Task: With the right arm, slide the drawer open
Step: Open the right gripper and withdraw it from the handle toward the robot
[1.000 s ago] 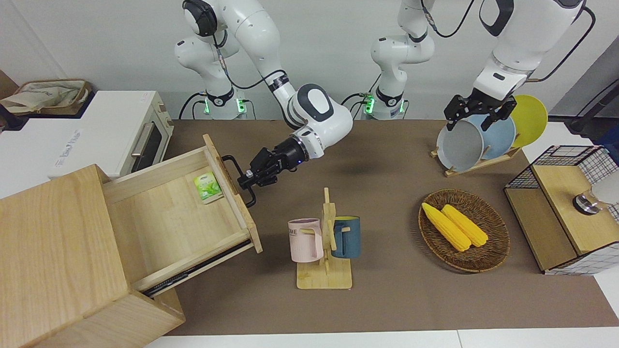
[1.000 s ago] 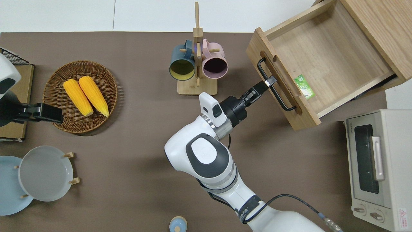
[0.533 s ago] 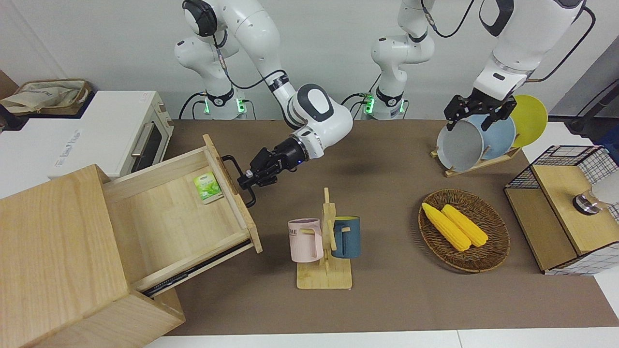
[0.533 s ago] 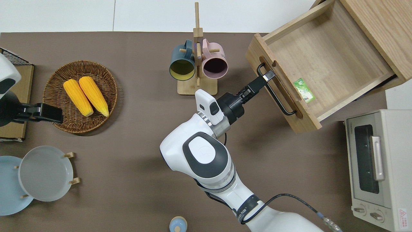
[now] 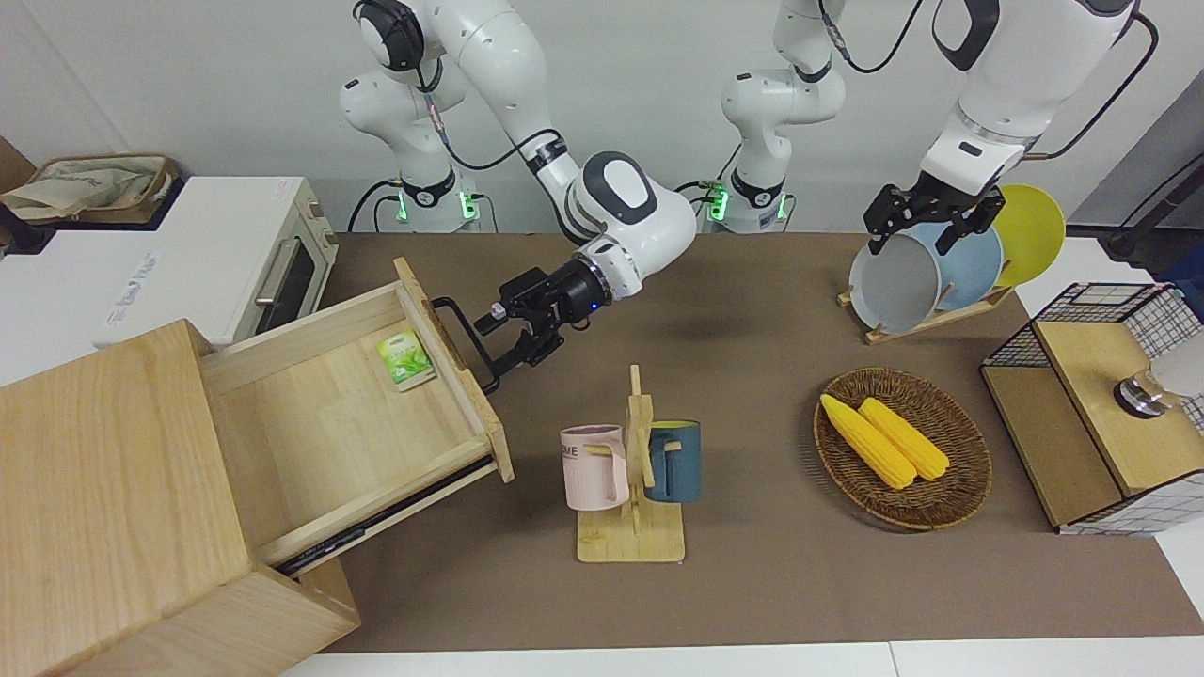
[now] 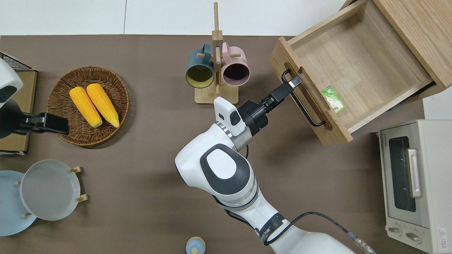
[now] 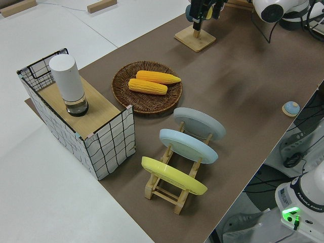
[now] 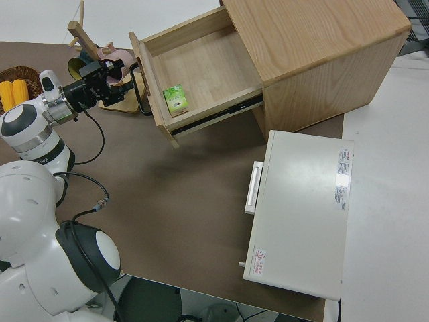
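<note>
The light-wood drawer (image 5: 329, 423) stands pulled far out of the pale wooden cabinet (image 5: 94, 489) at the right arm's end of the table. A small green packet (image 6: 333, 99) lies inside it against the front panel. My right gripper (image 5: 499, 343) is at the black bar handle (image 6: 307, 109), toward the handle's end that lies farther from the robots. It is open, with one finger above the bar and one below. In the overhead view the upper fingertip (image 6: 293, 82) covers the bar there. The left arm is parked, its gripper (image 5: 917, 235) open.
A wooden mug stand (image 5: 635, 470) with a pink and a blue mug is close beside the drawer front. A white toaster oven (image 6: 416, 183) sits nearer to the robots than the cabinet. A wicker basket (image 5: 959, 489) of corn, a plate rack (image 5: 926, 320) and a wire-mesh rack (image 5: 1101, 404) fill the left arm's end.
The drawer slid a little farther out, then stopped. My right gripper, shut on the handle before, has spread its fingers, and its wrist has swung slightly toward the left arm's side.
</note>
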Robot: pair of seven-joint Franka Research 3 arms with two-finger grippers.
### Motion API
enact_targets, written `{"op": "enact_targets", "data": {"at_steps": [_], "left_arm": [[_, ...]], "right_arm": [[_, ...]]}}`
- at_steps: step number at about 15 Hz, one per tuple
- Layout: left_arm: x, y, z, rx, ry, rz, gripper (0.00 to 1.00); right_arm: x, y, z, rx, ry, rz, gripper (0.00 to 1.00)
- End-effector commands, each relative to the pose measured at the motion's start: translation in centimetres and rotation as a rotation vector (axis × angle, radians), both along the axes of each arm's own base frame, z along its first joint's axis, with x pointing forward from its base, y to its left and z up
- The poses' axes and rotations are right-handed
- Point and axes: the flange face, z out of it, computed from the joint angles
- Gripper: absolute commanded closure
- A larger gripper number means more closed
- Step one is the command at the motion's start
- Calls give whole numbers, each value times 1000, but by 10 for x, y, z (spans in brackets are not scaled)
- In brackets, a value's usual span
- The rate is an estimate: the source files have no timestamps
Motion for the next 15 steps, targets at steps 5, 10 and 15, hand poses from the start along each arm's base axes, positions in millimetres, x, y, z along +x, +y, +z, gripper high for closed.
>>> {"op": "enact_targets", "data": {"at_steps": [5, 10, 15], "left_arm": [[2, 1, 4, 16, 5, -12, 7], [2, 1, 4, 16, 5, -12, 7], [2, 1, 3, 16, 6, -12, 7]], "right_arm": [[-23, 33, 30, 232, 87, -63, 11], [-43, 24, 102, 521, 158, -149, 11], [-53, -22, 168, 817, 217, -260, 11]]}}
